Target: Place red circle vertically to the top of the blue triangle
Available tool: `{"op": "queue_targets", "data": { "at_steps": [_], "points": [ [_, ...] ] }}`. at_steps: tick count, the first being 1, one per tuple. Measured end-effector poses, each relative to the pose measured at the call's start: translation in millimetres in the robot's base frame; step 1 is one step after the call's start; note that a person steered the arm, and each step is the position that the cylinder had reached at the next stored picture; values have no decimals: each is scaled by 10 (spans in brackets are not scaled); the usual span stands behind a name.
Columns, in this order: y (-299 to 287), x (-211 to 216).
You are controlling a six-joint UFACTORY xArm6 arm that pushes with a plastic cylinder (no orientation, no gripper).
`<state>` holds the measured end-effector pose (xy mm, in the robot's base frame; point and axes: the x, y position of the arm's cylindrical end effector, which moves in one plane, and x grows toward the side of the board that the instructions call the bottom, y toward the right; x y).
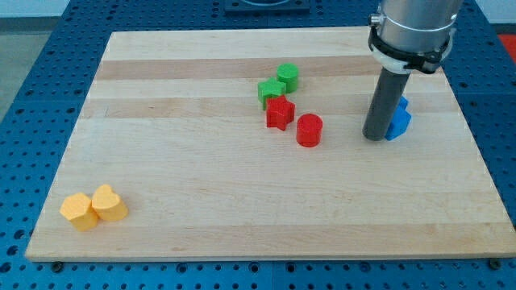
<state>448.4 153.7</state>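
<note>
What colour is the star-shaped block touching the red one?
Green: the green star block sits against the red star block, seen in the camera view.

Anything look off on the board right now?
Nothing damaged or tipped. One snag: my tip stands right against the blue block, hiding much of it, so its shape is unclear. The red circle sits apart, at the view's left of both.

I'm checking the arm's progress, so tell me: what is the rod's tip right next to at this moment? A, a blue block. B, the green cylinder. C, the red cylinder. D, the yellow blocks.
A: my tip stands on the board just to the view's left of the blue block, which it partly hides, while the red cylinder sits apart, further to the view's left.
</note>
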Motion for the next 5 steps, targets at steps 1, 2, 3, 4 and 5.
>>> {"op": "queue_targets", "data": {
  "at_steps": [1, 2, 3, 4, 5],
  "points": [
    [0, 87],
    [-71, 301],
    [-473, 391],
    [-705, 308],
    [-727, 115]
  ]
}}
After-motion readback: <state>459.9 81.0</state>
